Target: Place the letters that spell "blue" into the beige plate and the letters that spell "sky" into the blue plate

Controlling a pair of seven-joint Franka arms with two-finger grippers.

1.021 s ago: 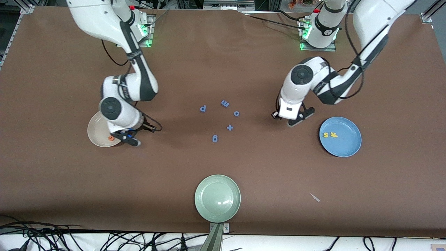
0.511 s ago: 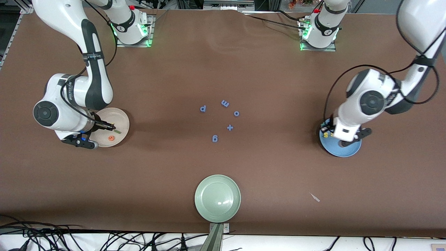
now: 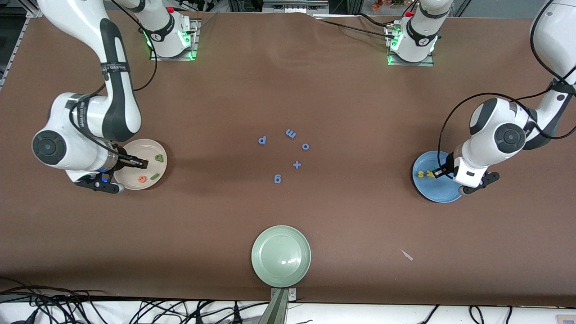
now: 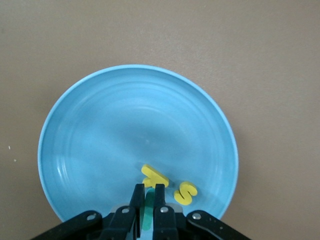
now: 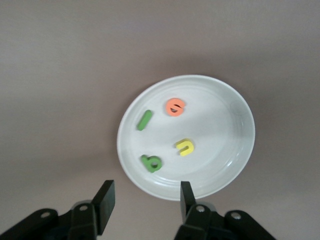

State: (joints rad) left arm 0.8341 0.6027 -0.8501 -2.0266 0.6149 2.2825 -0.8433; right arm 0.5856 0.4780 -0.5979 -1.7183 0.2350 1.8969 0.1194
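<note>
My left gripper [image 4: 148,187] hangs low over the blue plate [image 4: 115,130], shut on the teal y [image 4: 148,212]. The yellow k [image 4: 155,177] and yellow s [image 4: 185,193] lie in that plate just beside the fingertips. In the front view this gripper [image 3: 440,170] sits over the blue plate [image 3: 431,191]. My right gripper [image 5: 146,187] stands open above the beige plate [image 5: 220,125]. In that plate lie the green b [image 5: 151,163], green l [image 5: 144,120], yellow u [image 5: 185,147] and orange e [image 5: 175,106]. From the front, the right gripper [image 3: 137,163] covers part of the beige plate [image 3: 146,150].
Several blue letters and a plus sign lie mid-table: p [image 3: 262,140], m [image 3: 291,133], o [image 3: 305,146], plus [image 3: 296,164], g [image 3: 277,179]. A pale green plate [image 3: 281,255] sits near the front edge. A small white scrap [image 3: 407,255] lies toward the left arm's end.
The left arm swung from mid-table to over the blue plate with the teal y. The right gripper opened over the beige plate, where the green b now shows.
</note>
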